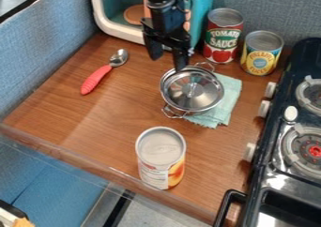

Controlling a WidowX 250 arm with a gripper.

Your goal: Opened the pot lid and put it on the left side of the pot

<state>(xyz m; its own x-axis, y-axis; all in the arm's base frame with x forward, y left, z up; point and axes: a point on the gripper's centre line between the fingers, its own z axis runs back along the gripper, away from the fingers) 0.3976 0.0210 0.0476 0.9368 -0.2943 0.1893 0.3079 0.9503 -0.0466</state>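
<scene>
Lower L corner of the frame, nearest you: a blue surface (56,184) beyond the brown work surface (106,123), whose front edge runs on a slant from mid-L to lower R. Just inside that edge, lower ctr, stands a can (162,172) w/ a wraparound label: a block of small print on white beside orange artwork. Lower R, a dark stove (270,188) w/ pale knobs and round burners lines the R side.

At ctr, the pot (182,109), w/ wire side handles, sits partly on a pale green cloth (220,109); its shiny metal lid (203,98) is on top of it. L of ctr, a spoon w/ red handle (94,80) lies flat, bowl toward upper R.

Your gripper (167,64) hangs at upper ctr, by the pot's far L rim in the frame; its fingers stand apart w/ nothing between them. Whether it touches the rim, can't tell.

Upper R, two more cans: a shorter one (261,57) w/ a yellow-and-blue label, lettering at its middle, and a taller one (222,39) w/ bold white lettering on green over red tomato art. Upper ctr, behind your arm, is a teal-and-white box (111,27); blue-gray fabric-like walls (56,38) rise behind and along the L side.
</scene>
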